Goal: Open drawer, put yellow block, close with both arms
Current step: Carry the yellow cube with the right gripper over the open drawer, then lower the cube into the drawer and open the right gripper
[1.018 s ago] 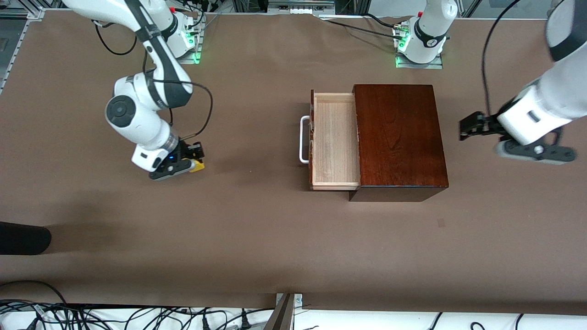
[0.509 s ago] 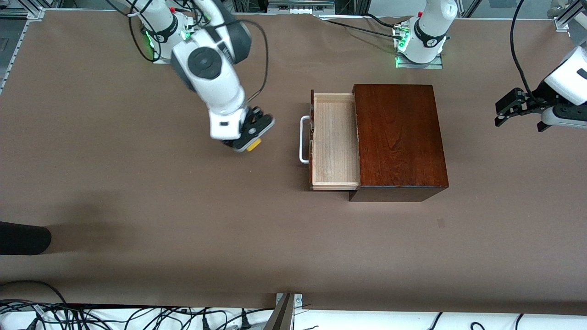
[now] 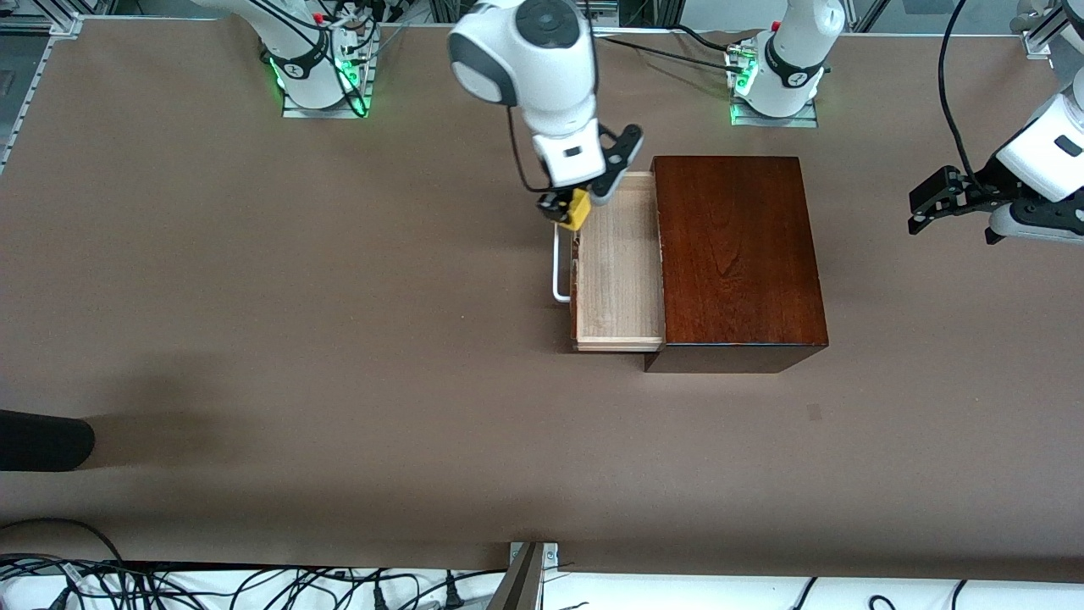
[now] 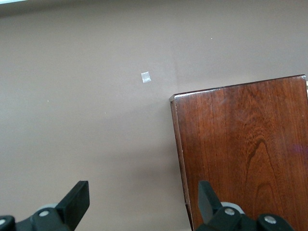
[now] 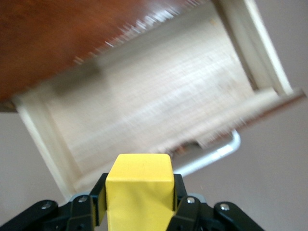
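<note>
The yellow block [image 3: 579, 208] is pinched between the fingers of the right claw [image 3: 574, 206], held in the air over the front edge of the drawer [image 3: 618, 263], at the corner nearest the robots' bases and just above the white handle [image 3: 559, 267]. In the right wrist view the yellow block [image 5: 139, 192] sits squarely between the two black fingers [image 5: 185, 202], with the pale wooden tray of the drawer [image 5: 149, 101] pulled open below it and nothing lying in the tray. The drawer slides out of the dark mahogany box [image 3: 737, 254] toward the right arm's end of the tabletop [image 3: 339, 381]. The left claw [image 3: 936, 202] hangs with its fingers spread wide and gripping nothing, over bare tabletop beside the box at the left arm's end; its wrist view shows the box [image 4: 245, 149] below one fingertip [image 4: 207, 197].
</note>
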Action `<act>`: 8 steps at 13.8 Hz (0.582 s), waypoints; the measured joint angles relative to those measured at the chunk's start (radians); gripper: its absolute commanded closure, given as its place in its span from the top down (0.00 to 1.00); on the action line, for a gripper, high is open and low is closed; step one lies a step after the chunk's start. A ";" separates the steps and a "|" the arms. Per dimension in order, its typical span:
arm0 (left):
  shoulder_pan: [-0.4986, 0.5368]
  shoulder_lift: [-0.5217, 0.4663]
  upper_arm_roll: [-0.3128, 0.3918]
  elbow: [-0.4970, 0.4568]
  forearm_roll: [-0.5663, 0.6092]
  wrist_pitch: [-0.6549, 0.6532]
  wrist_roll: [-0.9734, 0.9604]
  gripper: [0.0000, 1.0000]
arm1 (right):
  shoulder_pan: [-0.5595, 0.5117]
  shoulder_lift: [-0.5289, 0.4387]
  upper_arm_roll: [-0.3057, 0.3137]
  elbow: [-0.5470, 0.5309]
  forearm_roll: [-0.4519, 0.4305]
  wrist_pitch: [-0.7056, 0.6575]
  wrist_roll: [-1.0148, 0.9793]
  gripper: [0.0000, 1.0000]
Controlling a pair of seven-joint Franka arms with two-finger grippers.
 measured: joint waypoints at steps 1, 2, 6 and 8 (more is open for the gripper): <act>0.000 0.001 0.000 0.000 0.000 0.000 0.000 1.00 | 0.026 0.030 -0.001 0.039 -0.024 -0.003 0.000 0.20; 0.000 0.002 0.000 0.000 0.000 0.000 0.000 1.00 | 0.046 0.054 -0.002 0.069 -0.050 -0.005 0.000 0.20; 0.000 0.002 0.000 0.000 0.000 0.000 0.000 1.00 | 0.087 0.104 -0.002 0.112 -0.131 -0.027 -0.006 0.20; 0.000 0.002 0.000 0.000 0.000 0.000 0.000 1.00 | 0.104 0.128 -0.002 0.113 -0.156 -0.029 -0.006 0.20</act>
